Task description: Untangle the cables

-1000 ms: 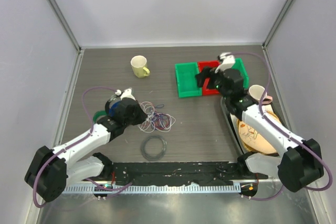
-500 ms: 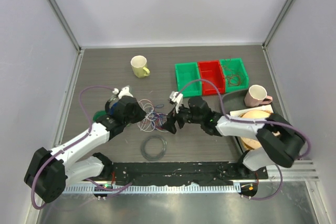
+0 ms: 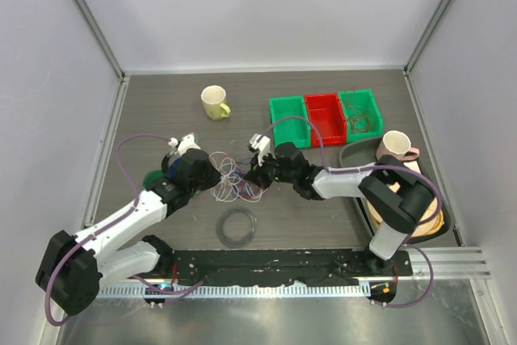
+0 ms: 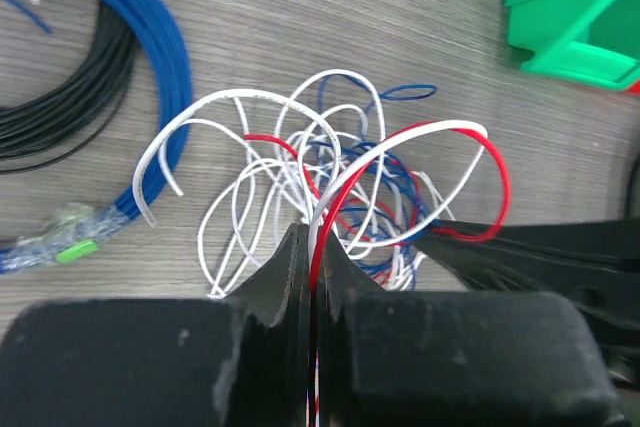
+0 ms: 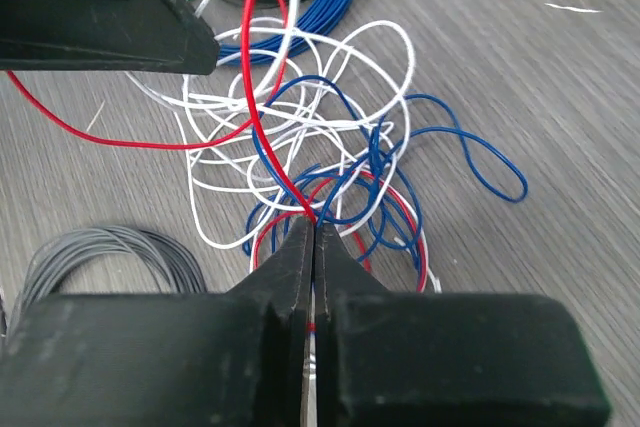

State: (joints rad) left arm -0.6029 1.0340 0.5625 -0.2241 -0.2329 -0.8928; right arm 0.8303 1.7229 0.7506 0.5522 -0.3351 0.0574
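The table (image 3: 161, 111) bears cables (image 3: 234, 182), a grey coil (image 3: 237, 227), a yellow mug (image 3: 214, 103).

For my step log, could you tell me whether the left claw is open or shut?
Shut. The left claw has its fingers pressed together, pinching a red cable between them.

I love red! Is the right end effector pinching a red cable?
Yes, the right end effector is shut on the red cable, which runs between its closed fingertips.

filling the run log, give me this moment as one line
left end effector: shut on red cable | right end effector: shut on red cable | cables: tangled between both
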